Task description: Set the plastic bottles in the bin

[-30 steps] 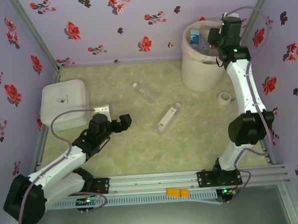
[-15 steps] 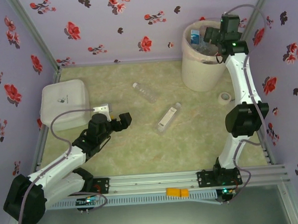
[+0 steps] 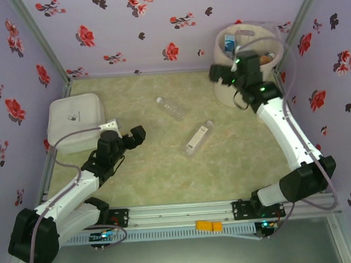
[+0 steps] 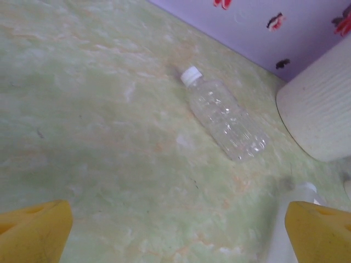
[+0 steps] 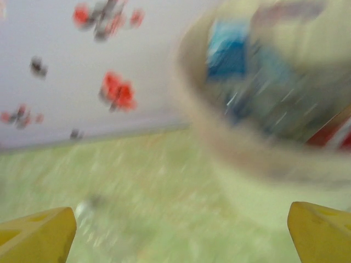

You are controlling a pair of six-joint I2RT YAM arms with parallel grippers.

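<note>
Bottles lay on the surface (image 3: 154, 168): clear bottle (image 3: 170, 108), labelled bottle (image 3: 199, 137). Both my jaws gaped empty; crosswise mid-body grip seemed best.

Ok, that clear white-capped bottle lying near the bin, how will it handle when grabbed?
The clear bottle looks empty, so it is probably light and crushable. Lying on its side on the smooth table, it may roll if nudged.
</note>
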